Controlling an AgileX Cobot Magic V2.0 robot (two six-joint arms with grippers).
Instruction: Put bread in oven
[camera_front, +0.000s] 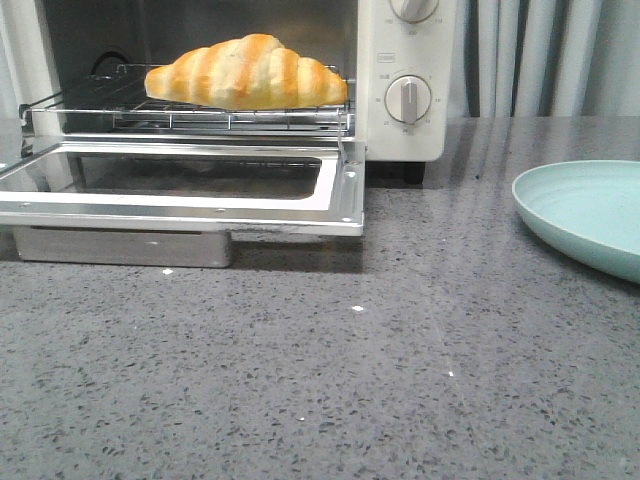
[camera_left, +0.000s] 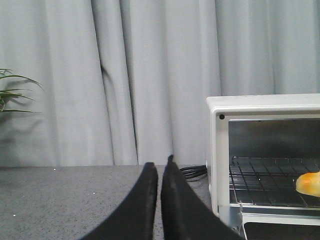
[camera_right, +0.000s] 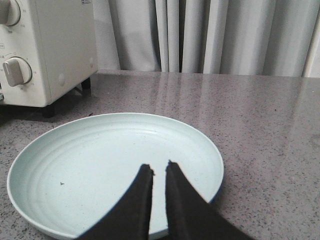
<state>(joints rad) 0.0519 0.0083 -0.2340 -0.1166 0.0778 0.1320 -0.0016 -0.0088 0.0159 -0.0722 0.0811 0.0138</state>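
One golden-orange, cream-ridged croissant-shaped bread (camera_front: 247, 72) with tapered ends lies on the thin wire rack (camera_front: 190, 112) inside the cream-white metal toaster oven (camera_front: 405, 130), whose glass drop-down door (camera_front: 190, 185) lies flat open. Two round dial knobs (camera_front: 408, 98) show on its front. One pale mint smooth round plate (camera_right: 115, 170) rests on the speckled grey stone surface (camera_front: 320, 380). The black left tool (camera_left: 159, 167) and the black right tool (camera_right: 160, 169) are each clenched on nothing.
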